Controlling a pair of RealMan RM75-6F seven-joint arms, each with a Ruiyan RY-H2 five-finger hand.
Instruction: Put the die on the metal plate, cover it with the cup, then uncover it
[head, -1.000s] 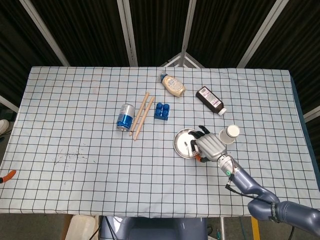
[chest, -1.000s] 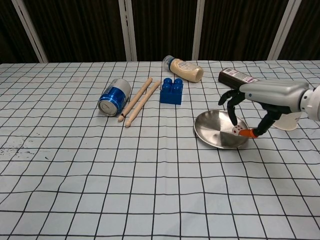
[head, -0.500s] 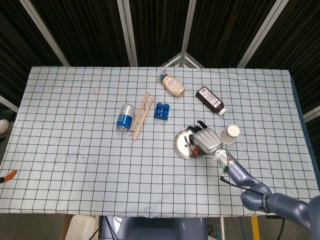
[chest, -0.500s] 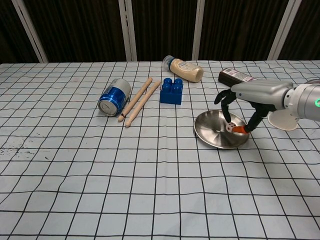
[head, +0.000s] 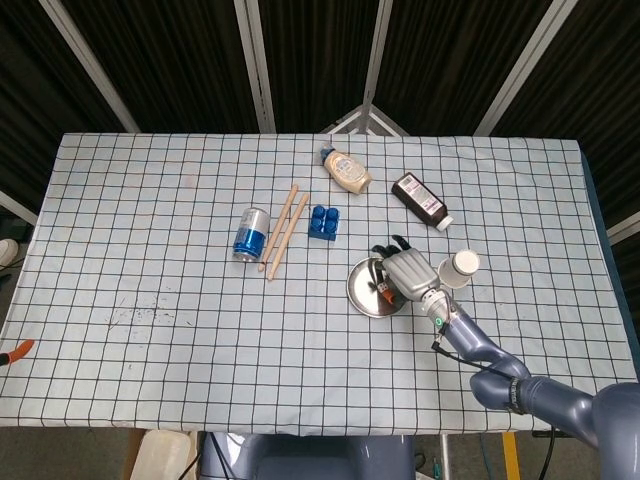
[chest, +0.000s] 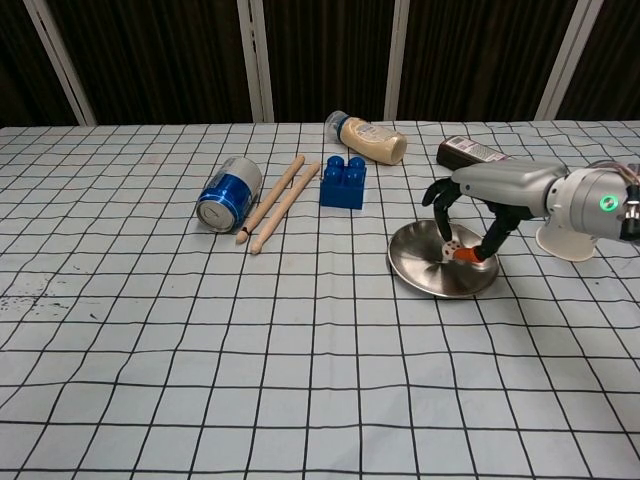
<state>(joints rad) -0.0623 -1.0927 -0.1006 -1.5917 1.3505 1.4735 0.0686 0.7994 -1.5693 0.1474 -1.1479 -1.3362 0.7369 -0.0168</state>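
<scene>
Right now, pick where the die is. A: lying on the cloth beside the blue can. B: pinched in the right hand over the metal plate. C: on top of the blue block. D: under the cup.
B: the right hand pinches the die just above the metal plate, while the cup stands apart to the side.

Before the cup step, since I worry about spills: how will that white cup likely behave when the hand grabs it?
The white cup looks thin-walled and light, so a firm grip may dent it. It sits wide end down beside the metal plate, so probably stable, but a sideways nudge from the right hand could slide or tip it.
</scene>
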